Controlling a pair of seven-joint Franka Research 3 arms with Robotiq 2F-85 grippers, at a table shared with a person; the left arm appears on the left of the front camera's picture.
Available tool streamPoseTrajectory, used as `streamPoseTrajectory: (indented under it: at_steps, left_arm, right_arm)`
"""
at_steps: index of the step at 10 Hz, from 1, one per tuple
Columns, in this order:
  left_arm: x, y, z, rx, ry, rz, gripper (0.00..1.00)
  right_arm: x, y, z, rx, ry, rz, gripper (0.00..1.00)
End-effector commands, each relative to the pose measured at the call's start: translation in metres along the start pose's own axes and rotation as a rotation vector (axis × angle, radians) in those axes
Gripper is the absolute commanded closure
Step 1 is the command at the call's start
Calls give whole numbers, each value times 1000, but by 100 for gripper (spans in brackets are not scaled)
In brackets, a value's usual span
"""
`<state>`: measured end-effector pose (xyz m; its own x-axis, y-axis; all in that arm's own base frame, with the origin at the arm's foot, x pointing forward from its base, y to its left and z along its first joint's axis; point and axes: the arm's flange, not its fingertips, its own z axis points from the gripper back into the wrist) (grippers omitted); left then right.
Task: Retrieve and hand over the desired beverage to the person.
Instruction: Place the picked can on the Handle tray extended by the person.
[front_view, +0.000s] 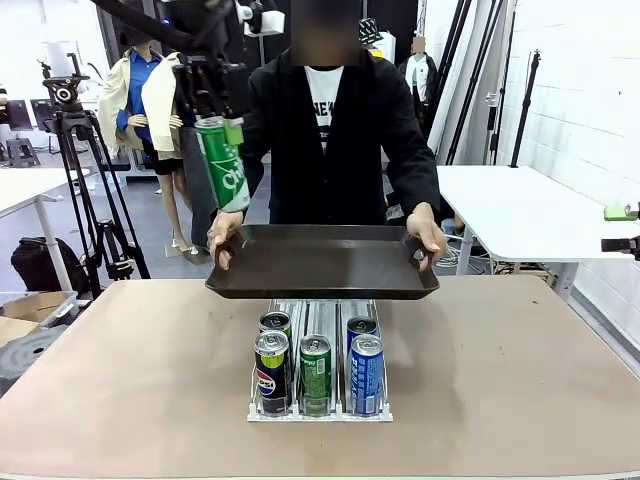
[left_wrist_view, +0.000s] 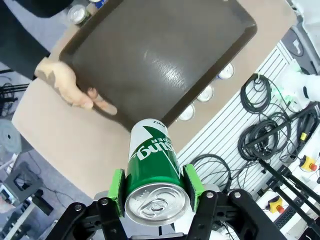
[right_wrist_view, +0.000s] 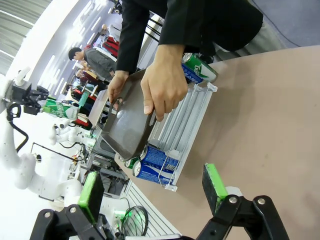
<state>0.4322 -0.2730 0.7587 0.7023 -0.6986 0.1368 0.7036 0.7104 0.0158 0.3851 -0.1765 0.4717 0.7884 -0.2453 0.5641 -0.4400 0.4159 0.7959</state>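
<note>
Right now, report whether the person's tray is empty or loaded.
Empty: the tray has a bare dark floor, nothing on it.

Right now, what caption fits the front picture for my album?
The robot's left hand holds a green can near the dark tray a person holds out over the rack of cans.

Five cans in one rack: two blue, one green, two dark. One more green can aloft. One tray. One person.
</note>
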Motion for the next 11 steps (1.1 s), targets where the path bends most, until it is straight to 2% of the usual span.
streamPoseTrajectory:
  at_steps: [1, 5, 11]
  left_arm:
    - [28, -5, 7, 30, -5, 10, 100]
    - [75, -19, -19, 15, 18, -14, 100]
    - [113, -21, -63, -19, 74, -13, 100]
  right_arm:
    - [-1, 0, 0, 3, -2, -6, 0]
    - [-1, 0, 0, 3, -2, -6, 0]
    - [-1, 0, 0, 3, -2, -6, 0]
